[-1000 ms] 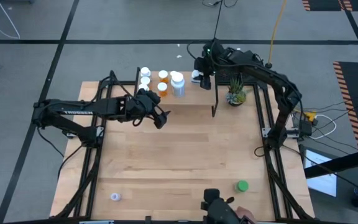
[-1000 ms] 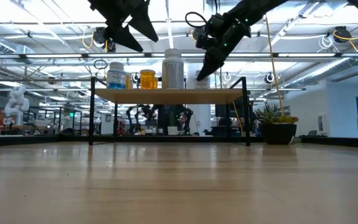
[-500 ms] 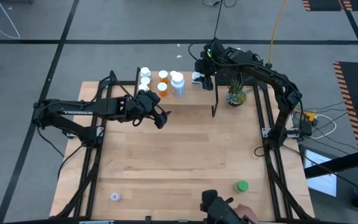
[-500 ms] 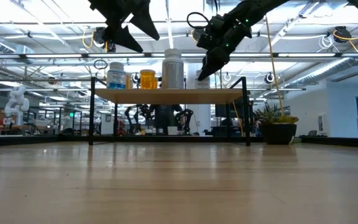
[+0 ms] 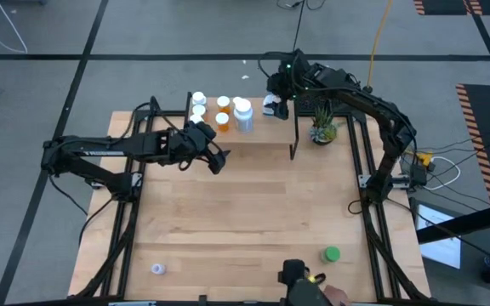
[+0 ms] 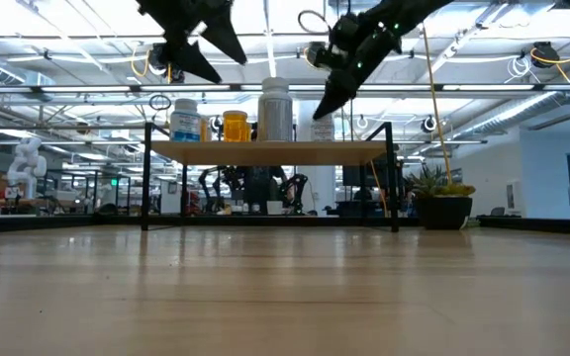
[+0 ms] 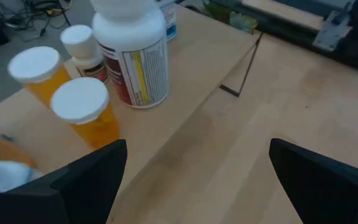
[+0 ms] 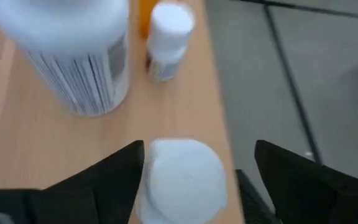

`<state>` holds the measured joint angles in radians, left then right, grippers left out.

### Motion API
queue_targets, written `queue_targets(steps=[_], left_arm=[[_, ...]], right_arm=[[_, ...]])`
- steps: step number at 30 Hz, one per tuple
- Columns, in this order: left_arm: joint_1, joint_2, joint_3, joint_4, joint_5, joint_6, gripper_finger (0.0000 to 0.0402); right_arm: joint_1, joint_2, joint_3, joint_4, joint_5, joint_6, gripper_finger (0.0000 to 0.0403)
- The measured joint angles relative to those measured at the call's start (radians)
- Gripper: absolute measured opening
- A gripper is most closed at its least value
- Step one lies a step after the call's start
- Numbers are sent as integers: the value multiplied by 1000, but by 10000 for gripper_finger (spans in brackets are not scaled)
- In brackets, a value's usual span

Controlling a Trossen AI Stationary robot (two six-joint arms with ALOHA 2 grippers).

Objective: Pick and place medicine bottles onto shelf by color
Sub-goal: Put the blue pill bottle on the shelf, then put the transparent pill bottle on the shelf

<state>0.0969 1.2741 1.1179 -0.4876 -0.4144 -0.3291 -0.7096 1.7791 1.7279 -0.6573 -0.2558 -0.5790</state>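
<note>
The shelf (image 5: 258,134) (image 6: 265,151) stands at the table's far edge. Several medicine bottles stand on it: blue-white ones (image 6: 185,120), orange ones (image 5: 223,111) (image 7: 87,113) and a big white one (image 5: 243,113) (image 7: 133,57). A small white bottle (image 5: 268,105) (image 8: 185,180) stands upright on the shelf's right part. My right gripper (image 5: 280,99) (image 8: 194,186) hangs open just above it, a finger on either side of the cap, touching nothing. My left gripper (image 5: 215,158) (image 7: 197,180) is open in the air by the shelf's near edge.
A pale purple bottle (image 5: 157,269) and a green-capped bottle (image 5: 332,253) stand near the table's near edge. A potted plant (image 5: 322,127) sits right of the shelf. A person's hand (image 5: 326,295) with a dark object reaches in at the near edge. Bare wood lies mid-table.
My right gripper has opened wider above the small white bottle; the bottle, earlier covered by the fingers, now shows standing on the shelf. The hand at the near edge has shifted a little to the right.
</note>
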Motion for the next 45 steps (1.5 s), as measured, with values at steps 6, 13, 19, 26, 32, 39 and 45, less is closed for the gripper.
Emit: queue_targets(steps=[6,13,19,26,32,39,45], left_arm=[[-9,-113,1,-137,4,-82,397],[-36,-171,0,-207,24,-72,397],[-126,-170,0,-409,84,-202,397],[-364,-170,-157,-552,155,-421,397],[-585,-156,-212,-602,309,-730,388],[-907,-149,-205,-503,364,-824,324],[-1132,-109,-311,-195,301,-572,286]], right_arm=[[68,-133,0,1,123,95,301],[267,-267,0,-6,208,281,300],[542,-279,1,28,339,479,299],[789,-205,-44,198,410,659,299],[886,-143,-226,575,411,820,299],[933,-90,-374,858,439,917,299],[948,-78,-411,890,496,928,299]])
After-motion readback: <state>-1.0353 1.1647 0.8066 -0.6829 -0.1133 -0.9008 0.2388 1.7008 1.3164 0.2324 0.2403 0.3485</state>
